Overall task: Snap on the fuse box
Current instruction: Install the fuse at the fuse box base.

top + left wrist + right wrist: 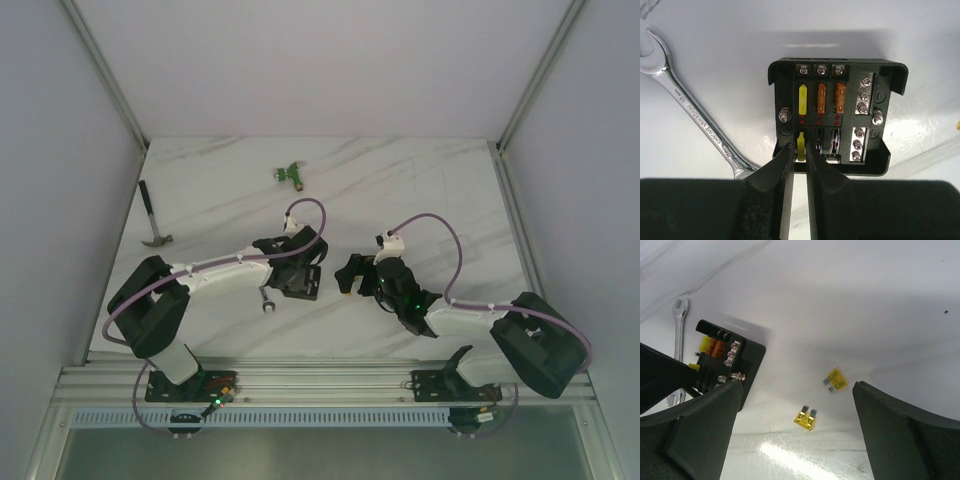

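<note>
The fuse box [890, 82] is a black square tray lying open on the white table, with one yellow and two orange fuses in its far row. My left gripper [800, 147] hangs over its near edge. Its fingers [782, 172] stand narrowly apart on either side of a yellow fuse [801, 141] that sits upright in the near row, with a thin gap on each side. In the top view the box [300, 283] lies under the left gripper [296, 262]. My right gripper [797, 385] is wide open just right of the box [752, 357], holding nothing.
Two loose yellow fuses [805, 418] [836, 379] lie on the table under the right gripper. A silver wrench [690, 107] lies left of the box. A hammer [152, 222] is at the left edge and a green connector [291, 174] at the back.
</note>
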Controlling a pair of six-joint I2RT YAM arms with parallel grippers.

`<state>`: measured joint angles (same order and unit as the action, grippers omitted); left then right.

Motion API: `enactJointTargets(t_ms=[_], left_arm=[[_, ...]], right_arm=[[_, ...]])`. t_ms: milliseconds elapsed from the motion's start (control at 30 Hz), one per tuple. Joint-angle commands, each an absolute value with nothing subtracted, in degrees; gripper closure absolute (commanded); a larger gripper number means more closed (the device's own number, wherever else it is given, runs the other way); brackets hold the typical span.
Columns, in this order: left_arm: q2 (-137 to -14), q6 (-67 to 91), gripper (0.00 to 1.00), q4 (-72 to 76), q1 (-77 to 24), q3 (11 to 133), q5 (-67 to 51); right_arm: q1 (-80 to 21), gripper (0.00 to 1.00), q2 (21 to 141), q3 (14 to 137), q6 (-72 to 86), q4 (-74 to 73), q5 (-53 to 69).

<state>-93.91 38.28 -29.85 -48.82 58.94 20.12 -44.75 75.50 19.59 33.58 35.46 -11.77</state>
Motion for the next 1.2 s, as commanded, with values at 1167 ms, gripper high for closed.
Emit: enactJointTargets(t_ms=[1167], left_arm=[[-96.1,37.3,1.0,-28.6,-46.2,53.4,14.0]], right_arm=[[-45.0,0.0,76.2,21.3,33.1,36.8,-11.6]])
